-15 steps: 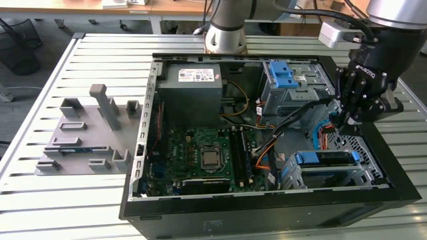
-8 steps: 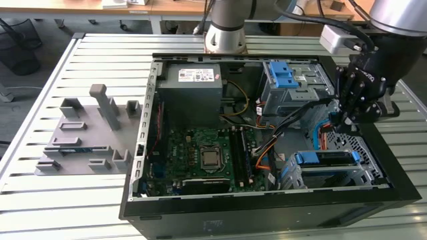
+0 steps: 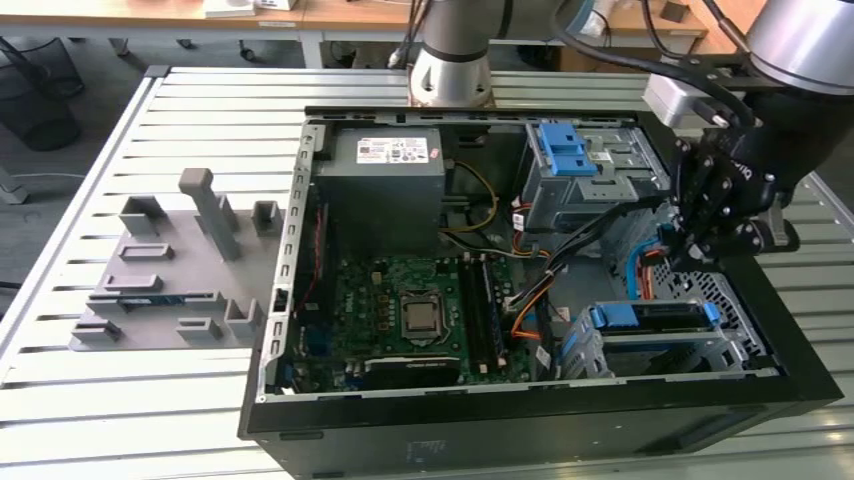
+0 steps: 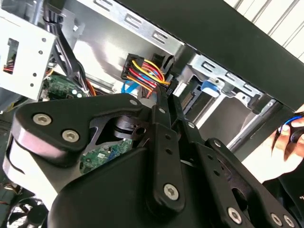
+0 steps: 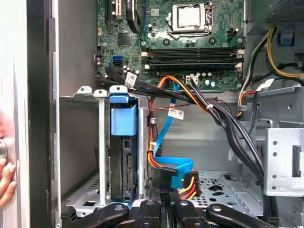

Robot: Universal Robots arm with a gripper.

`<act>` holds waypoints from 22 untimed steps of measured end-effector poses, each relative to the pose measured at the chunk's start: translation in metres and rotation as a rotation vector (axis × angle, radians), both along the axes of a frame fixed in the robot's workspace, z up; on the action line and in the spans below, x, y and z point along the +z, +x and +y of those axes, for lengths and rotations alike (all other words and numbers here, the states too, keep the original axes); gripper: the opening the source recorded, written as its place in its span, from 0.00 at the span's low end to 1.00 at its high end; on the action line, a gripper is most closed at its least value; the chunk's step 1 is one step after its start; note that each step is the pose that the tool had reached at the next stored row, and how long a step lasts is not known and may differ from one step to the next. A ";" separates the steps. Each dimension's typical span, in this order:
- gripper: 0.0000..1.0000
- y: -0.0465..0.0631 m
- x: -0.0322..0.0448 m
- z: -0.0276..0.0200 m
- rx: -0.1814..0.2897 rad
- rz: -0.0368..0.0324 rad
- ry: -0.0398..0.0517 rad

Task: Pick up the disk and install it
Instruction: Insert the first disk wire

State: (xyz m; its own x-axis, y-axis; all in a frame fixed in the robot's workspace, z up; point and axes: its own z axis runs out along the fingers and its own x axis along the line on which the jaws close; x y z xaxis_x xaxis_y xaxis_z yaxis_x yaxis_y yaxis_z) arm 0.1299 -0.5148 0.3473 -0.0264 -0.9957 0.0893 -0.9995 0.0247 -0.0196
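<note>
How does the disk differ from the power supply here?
The disk is smaller than the power supply. The disk carries a blue bracket; the power supply is grey with a white sticker. Both sit inside the case.

An open computer case (image 3: 534, 420) sits beside a grey fixture tray (image 3: 160, 290) on a slatted table (image 3: 80, 400).

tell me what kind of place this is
Probably a robotics lab or test workshop for computer assembly. An open desktop computer case lies on a slatted metal table, a grey fixture with slots sits beside it, and office desks stand behind the arm's base.
</note>
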 end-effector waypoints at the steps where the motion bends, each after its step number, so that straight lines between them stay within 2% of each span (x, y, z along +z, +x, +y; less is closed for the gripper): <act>1: 0.18 0.000 -0.0001 -0.0023 0.000 -0.0016 0.0010; 5: 0.18 -0.002 -0.0002 -0.0094 0.000 -0.0095 0.0037; 10: 0.18 -0.006 -0.0003 -0.0127 0.004 -0.0275 0.0060; 12: 0.18 -0.007 -0.0008 -0.0149 0.004 -0.0320 0.0146; 15: 0.18 -0.008 -0.0022 -0.0214 0.004 -0.0334 0.0367; 17: 0.18 -0.009 -0.0029 -0.0245 0.004 -0.0353 0.0478; 19: 0.18 -0.010 -0.0031 -0.0258 0.004 -0.0390 0.0540; 22: 0.18 -0.013 -0.0033 -0.0259 0.004 -0.0418 0.0570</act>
State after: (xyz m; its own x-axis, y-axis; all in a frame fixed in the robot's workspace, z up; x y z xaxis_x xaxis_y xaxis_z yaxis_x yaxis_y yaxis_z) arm 0.1171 -0.5407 0.3439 -0.0251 -0.9992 0.0314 -0.9979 0.0231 -0.0600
